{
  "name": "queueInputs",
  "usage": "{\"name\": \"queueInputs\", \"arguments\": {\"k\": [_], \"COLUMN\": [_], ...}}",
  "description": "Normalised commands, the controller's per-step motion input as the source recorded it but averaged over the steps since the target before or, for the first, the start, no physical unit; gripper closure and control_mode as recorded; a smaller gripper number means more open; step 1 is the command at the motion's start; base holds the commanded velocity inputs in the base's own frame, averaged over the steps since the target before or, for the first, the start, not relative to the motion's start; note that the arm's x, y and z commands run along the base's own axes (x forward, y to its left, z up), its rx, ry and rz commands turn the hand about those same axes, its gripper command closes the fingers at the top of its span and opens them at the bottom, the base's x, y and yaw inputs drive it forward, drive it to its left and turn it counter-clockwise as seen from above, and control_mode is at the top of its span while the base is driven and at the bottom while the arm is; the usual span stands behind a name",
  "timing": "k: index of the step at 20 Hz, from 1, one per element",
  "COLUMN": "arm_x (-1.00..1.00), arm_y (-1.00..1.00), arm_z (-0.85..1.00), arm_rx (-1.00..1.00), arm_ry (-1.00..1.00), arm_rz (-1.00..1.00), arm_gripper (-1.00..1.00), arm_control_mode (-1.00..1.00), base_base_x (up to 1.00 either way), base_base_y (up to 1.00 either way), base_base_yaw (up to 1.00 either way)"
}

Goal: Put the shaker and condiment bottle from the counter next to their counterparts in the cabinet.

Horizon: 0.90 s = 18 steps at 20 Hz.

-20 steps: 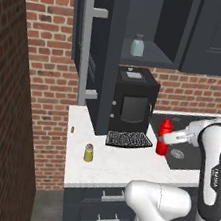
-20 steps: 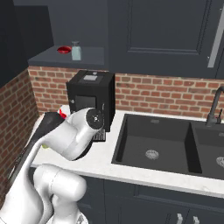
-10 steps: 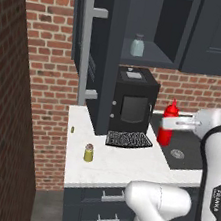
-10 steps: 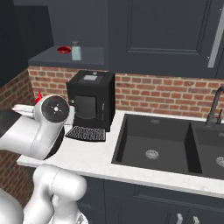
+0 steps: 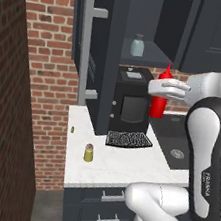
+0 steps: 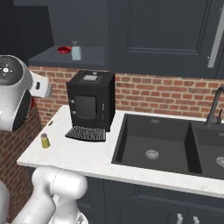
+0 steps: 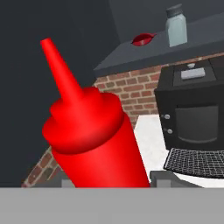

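Observation:
My gripper is shut on the red condiment bottle and holds it upright in the air, beside the black coffee machine and just below the open cabinet shelf. In the hand view the bottle looms large between the fingertips. The yellow-olive shaker stands alone on the white counter, also seen as the shaker. The pale blue-grey counterpart jar stands on the cabinet shelf, beside a low red object.
The black coffee machine with its drip grille stands under the shelf. The open cabinet door with its long bar handle juts out at the left. A dark sink and faucet lie to the right. A brick wall is on the left.
The arm has lifted the red bottle from counter height up to just under the shelf. The shaker and the jar have stayed put.

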Motion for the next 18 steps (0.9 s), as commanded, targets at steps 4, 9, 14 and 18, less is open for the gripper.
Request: {"name": "queueInputs", "arguments": {"k": [4, 9, 14, 18], "arm_x": [0.06, 0.13, 0.68, 0.79], "arm_y": [0.01, 0.00, 0.14, 0.38], "arm_z": [0.30, 0.00, 0.00, 0.00], "arm_rx": [-0.04, 0.01, 0.02, 0.00], "arm_ry": [0.00, 0.00, 0.00, 0.00], "arm_rz": [-0.01, 0.00, 0.00, -0.06], "arm_gripper": [1.00, 1.00, 1.00, 1.00], "arm_control_mode": [-1.00, -1.00, -1.00, -1.00], "base_base_x": [0.00, 0.00, 0.00, 0.00], "base_base_y": [0.00, 0.00, 0.00, 0.00], "base_base_yaw": [0.00, 0.00, 0.00, 0.00]}}
